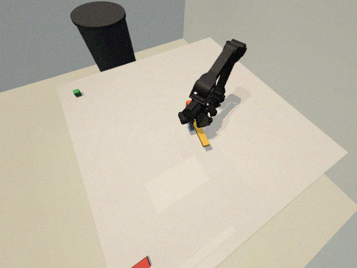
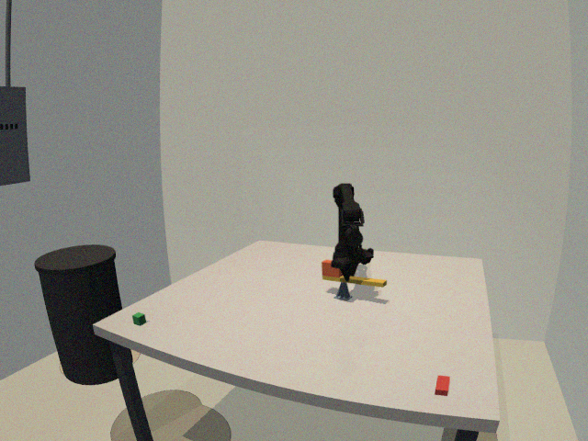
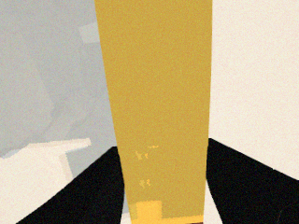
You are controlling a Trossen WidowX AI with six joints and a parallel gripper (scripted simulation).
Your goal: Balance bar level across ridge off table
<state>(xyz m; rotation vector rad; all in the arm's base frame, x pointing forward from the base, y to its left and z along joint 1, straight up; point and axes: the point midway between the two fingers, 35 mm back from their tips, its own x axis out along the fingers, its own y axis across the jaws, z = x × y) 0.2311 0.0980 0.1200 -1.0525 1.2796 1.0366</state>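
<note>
Claw point(image 2: 347, 277) of mine clamped on yellow bar point(image 2: 367, 281), which sits nearly level above blue ridge point(image 2: 343, 292), its orange block point(image 2: 330, 268) at one end, clear of table point(image 2: 285, 342).

You will find nothing readable here. The dark grey hanging box point(image 2: 12, 135) at the far left wall carries a short row of black marks, too small and blurred for you to tell letters or digits. No other surface bears any text, label or number.
</note>
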